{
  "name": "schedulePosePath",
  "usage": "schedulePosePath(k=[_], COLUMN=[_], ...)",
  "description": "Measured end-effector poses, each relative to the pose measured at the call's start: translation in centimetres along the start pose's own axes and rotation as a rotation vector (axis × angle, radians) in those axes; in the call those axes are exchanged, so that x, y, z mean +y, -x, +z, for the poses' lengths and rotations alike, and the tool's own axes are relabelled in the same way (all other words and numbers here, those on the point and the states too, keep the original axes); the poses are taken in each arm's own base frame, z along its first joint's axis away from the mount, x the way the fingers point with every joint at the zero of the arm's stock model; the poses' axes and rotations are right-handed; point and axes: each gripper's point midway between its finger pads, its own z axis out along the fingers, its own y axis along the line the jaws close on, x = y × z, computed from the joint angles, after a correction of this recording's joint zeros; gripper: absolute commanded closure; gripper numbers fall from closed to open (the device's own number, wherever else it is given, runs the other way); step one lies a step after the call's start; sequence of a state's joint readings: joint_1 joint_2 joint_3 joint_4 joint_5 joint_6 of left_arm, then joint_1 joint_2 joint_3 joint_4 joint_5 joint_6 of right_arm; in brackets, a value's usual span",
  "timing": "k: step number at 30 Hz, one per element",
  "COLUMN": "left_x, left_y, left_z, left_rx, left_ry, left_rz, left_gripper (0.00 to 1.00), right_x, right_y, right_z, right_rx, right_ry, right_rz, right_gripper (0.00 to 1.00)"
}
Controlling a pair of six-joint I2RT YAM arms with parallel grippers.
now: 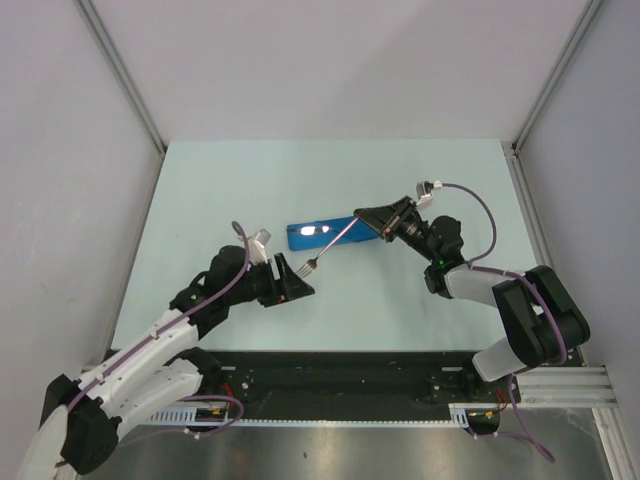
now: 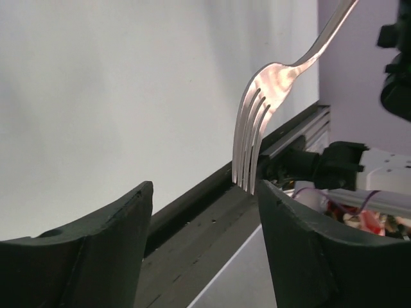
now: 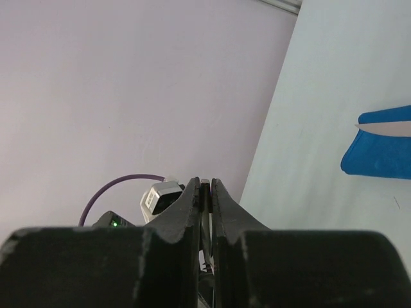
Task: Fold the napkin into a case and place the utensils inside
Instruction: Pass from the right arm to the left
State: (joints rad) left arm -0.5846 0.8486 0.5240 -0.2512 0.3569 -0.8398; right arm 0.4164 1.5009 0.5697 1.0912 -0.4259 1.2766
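The napkin lies folded as a narrow royal-blue case (image 1: 330,235) in the middle of the table, also seen as the case (image 3: 380,157) in the right wrist view. A silver utensil (image 3: 387,128) rests on it, tip showing. My right gripper (image 1: 361,214) is shut on the handle of a fork (image 1: 330,248), which slants down-left through the air. The fork's tines (image 2: 252,138) hang just above my left gripper (image 2: 205,187), near its right finger (image 2: 302,250). My left gripper (image 1: 298,277) is open with nothing between its fingers.
The pale green table (image 1: 230,190) is walled by grey panels at the back and both sides. A black rail (image 1: 330,375) with both arm bases runs along the near edge. A purple cable (image 1: 480,215) loops off the right wrist.
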Motion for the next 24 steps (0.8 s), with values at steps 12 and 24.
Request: schedulePosePath(k=[12,24], left_x=[-0.5,-2.3], left_y=[2.9,3.9], left_z=[-1.8,-1.5], left_rx=[-0.196,-0.177], left_ry=[-0.178,-0.276], left_rz=[-0.248,-0.319], left_gripper=[0.51,0.76], right_x=[-0.1,0.7], right_y=[-0.2,0.1], right_z=[-0.6,-0.6], right_rx=[-0.007,-0.022], right_ry=[-0.002,0.031], right_rz=[0.007,0.007], right_gripper=[0.99,0.99])
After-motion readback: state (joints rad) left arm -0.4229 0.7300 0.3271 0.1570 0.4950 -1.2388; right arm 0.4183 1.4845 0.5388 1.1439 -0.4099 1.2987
